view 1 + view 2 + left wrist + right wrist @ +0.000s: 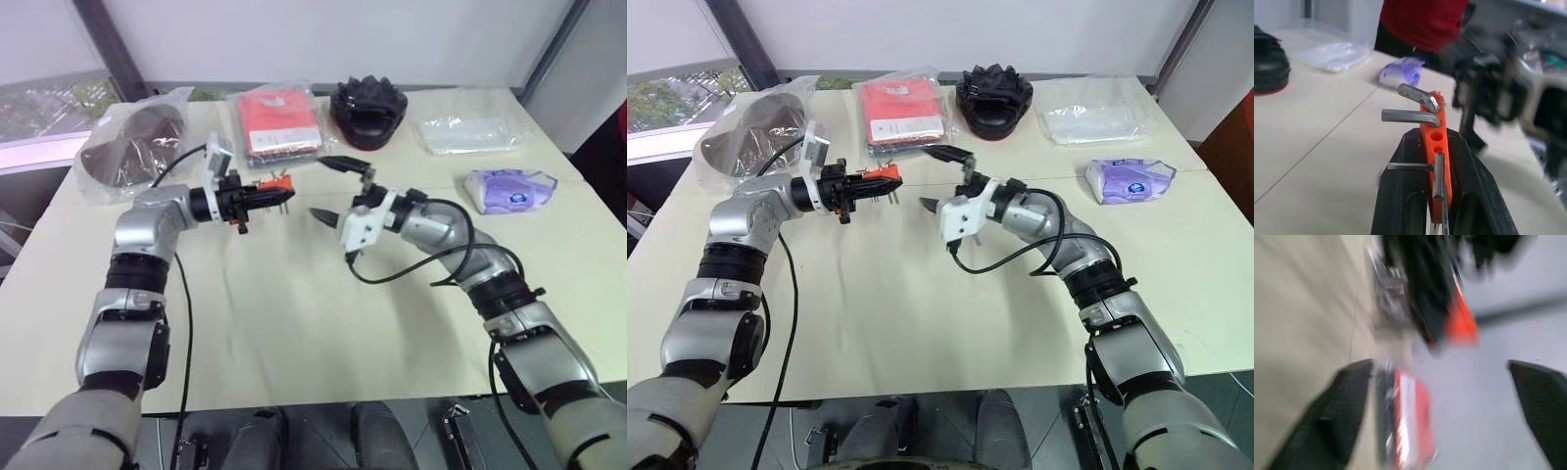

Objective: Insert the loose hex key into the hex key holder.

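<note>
Two arms reach in over a pale worktop (294,323), their claws facing each other above its middle. Along the far edge, from the robot's left to its right, lie a clear bag holding a dark brown rounded thing (132,147), a flat red packet in clear plastic (277,122), a black crumpled object (367,108), a clear plastic bag with something whitish inside (470,127) and a purple-and-white tissue pack (509,189).

The left claw (263,199) points level toward the right one and is clamped on the hex key holder (276,186), an orange-red block held in the air. The right claw (945,178) is just beside it, apart from it, its two black fingers spread wide with nothing between them.

The left wrist view gives what the head views cannot: the holder (1436,147) stands on edge between the black fingers (1400,196), two grey keys with bent ends sit in its upper holes, two round holes below them are bare, and another thin key runs along the lower part. Which of these is the loose hex key I cannot tell.
</note>
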Controlling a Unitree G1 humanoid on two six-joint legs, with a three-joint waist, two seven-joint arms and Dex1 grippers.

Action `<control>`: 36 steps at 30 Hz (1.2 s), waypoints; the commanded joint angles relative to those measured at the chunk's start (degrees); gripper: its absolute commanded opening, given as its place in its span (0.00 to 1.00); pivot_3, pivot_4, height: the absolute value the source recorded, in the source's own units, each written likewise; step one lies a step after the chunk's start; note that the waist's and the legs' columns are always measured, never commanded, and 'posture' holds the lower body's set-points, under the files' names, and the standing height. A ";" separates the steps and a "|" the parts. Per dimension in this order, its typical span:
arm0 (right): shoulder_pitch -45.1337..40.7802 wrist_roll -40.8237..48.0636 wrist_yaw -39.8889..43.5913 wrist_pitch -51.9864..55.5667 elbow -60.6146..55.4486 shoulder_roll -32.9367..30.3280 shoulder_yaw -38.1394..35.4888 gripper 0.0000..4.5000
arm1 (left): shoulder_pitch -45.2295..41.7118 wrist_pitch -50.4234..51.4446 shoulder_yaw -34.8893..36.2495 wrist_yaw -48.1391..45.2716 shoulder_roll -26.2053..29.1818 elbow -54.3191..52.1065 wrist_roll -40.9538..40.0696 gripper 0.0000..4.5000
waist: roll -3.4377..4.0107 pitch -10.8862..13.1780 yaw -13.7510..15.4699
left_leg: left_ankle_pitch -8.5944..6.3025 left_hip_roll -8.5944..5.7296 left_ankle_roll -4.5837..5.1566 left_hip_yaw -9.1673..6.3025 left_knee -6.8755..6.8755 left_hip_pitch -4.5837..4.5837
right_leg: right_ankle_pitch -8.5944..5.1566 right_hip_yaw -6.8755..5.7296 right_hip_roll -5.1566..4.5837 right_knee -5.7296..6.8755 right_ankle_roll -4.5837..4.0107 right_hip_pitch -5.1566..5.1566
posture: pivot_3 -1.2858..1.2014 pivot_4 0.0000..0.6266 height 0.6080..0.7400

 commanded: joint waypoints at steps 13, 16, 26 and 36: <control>4.08 19.76 16.46 80.86 -18.32 4.53 -5.72 0.99 | 16.16 -6.35 -2.32 6.01 4.59 -23.05 4.56 0.00 | 0.07 -0.03 0.73 | -0.06 0.00 0.10 -0.01 0.05 -0.03 | 0.01 0.01 -0.05 0.03 -0.01 -0.02 | 0.52 0.24 1.00; 2.43 22.51 14.44 86.54 -14.60 6.98 -8.92 0.99 | 17.65 -3.88 -1.63 8.25 3.69 -25.67 2.90 0.00 | 0.07 -0.04 0.79 | -0.05 0.00 0.09 0.01 0.04 -0.02 | 0.01 0.02 -0.06 0.03 -0.01 -0.02 | 0.52 0.24 1.00; 0.88 20.19 10.16 87.03 -9.45 8.24 -2.82 0.79 | 20.30 -1.88 -2.45 12.39 1.76 -29.06 0.70 0.00 | 0.04 -0.12 0.77 | -0.04 0.01 0.06 0.02 0.06 0.03 | 0.01 0.02 -0.07 0.08 -0.01 0.02 | 0.52 0.24 1.00; 1.44 23.25 6.76 91.73 -8.13 10.40 -7.66 0.01 | 20.65 -3.32 -3.43 13.26 0.61 -28.57 1.29 0.00 | 0.02 -0.19 1.05 | -0.05 0.01 0.08 0.01 0.08 0.06 | 0.01 0.02 -0.07 0.11 -0.01 0.05 | 0.52 0.24 1.00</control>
